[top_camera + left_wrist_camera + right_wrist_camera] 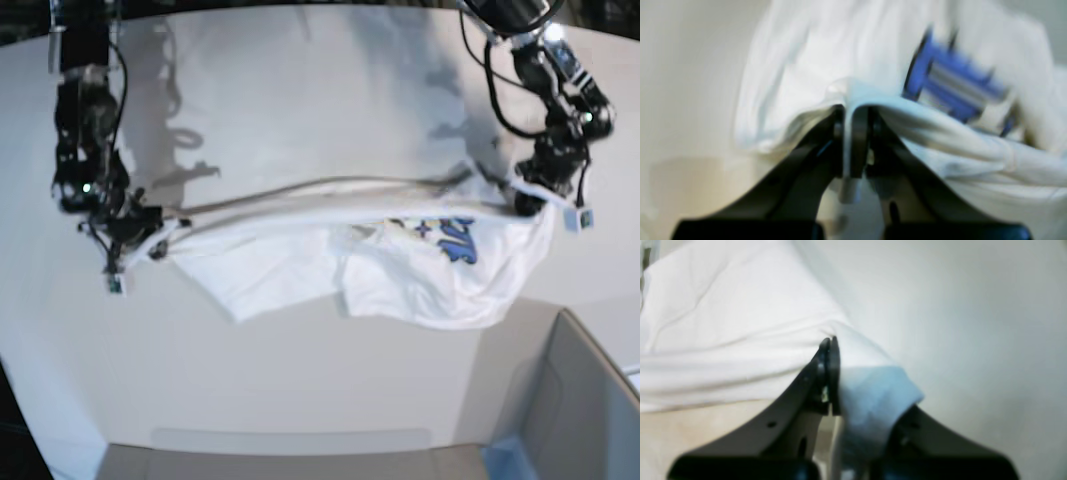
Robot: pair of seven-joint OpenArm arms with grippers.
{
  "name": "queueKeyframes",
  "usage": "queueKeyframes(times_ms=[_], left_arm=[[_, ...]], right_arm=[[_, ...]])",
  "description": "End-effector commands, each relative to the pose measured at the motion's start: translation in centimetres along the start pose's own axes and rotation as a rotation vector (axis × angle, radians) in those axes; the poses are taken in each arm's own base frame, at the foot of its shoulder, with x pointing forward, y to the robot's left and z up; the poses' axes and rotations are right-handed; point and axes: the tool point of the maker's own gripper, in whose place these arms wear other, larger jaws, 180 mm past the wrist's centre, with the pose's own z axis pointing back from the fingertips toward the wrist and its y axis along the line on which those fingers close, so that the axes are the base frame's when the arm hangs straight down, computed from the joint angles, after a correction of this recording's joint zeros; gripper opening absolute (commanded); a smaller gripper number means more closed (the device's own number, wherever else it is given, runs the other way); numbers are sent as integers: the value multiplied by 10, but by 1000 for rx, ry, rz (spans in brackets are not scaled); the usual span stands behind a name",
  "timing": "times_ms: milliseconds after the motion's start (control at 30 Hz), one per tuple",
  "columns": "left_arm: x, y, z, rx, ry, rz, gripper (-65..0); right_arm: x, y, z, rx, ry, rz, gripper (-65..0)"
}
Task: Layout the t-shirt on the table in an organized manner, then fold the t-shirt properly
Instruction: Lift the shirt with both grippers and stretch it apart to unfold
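One t-shirt (400, 265), one table (300, 100), two grippers, one grey box w/ blue edge (570, 400) at the near corner in base view.

T-shirt: white, stretched in a long band across the table between the two arms, top edge pulled taut into a near-straight line, body sagging below it in loose folds toward the near side. Lower hem uneven; a flap hangs lower near the middle. Whether the sagging cloth touches the table or hangs just above it: can't tell.

Left gripper (853, 110): jaws closed on a fold of the t-shirt (873, 66), fabric pinched between the black fingers (858, 140) and draping off to both sides. In base view it sits at the right end of the band (530, 200).

Right gripper (830, 343): jaws pressed together, clamped on the t-shirt (723, 323) edge; a cloth tail hangs over one finger. In base view, at the left end (150, 235).

Writing: blue print on the shirt front, approx. below the left gripper in base view, w/ a bit of yellow beside it. Blue lettering also in left wrist view, too blurred to read. No legible words or brand anywhere. Small white tags dangle at each wrist; text not readable.
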Motion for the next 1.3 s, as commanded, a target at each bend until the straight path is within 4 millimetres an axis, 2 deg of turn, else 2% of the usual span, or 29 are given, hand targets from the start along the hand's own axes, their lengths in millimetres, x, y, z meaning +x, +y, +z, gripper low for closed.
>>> queueKeyframes(times_ms=[0,167,300,433,467,500,567,600,667,700,733,767,800,833,900,933,1033,1100,1200,1267], left_arm=[[34,-5,-6,-7,-59,11,-650],[101,-38,-51,-78,-61,45,-650],[150,-65,-71,-141,-77,60,-650],[198,-98,-88,-200,-127,65,-650],[214,-108,-90,-213,-142,56,-650],[226,-120,-92,-227,-152,45,-650],[263,-138,-84,-259,-209,52,-650],[290,-140,-71,-271,-270,84,-650],[330,-121,-39,-273,-384,165,-650],[347,-108,-16,-273,-448,200,-650],[361,-95,9,-274,-509,222,-650],[367,-84,28,-269,-550,236,-650],[360,-68,38,-242,-556,241,-650],[341,-57,38,-208,-523,218,-650],[312,-53,36,-162,-469,154,-650],[299,-54,34,-146,-445,124,-650],[240,-53,13,-102,-344,53,-650],[202,-46,2,-73,-274,27,-650],[141,-30,-10,-35,-168,30,-650],[112,-19,-13,-9,-112,27,-650]], right_arm=[[29,-3,1,-3,-52,23,-650],[70,-7,-23,-10,-25,85,-650],[106,-6,-40,-30,-14,142,-650],[165,-15,-47,-80,-101,187,-650],[192,-18,-42,-98,-144,198,-650],[211,-23,-39,-114,-175,196,-650],[266,-21,-20,-116,-326,160,-650],[294,-19,-4,-104,-427,127,-650],[331,-15,28,-90,-580,84,-650],[346,-8,49,-73,-652,85,-650],[360,3,74,-56,-722,104,-650],[362,9,89,-43,-762,117,-650],[361,9,103,-45,-794,133,-650],[358,11,114,-49,-813,159,-650],[344,20,117,-40,-786,193,-650],[331,21,109,-40,-744,202,-650],[282,23,76,-26,-628,203,-650],[241,19,50,-18,-546,181,-650],[182,9,25,-15,-444,131,-650],[150,5,12,-14,-382,115,-650]])
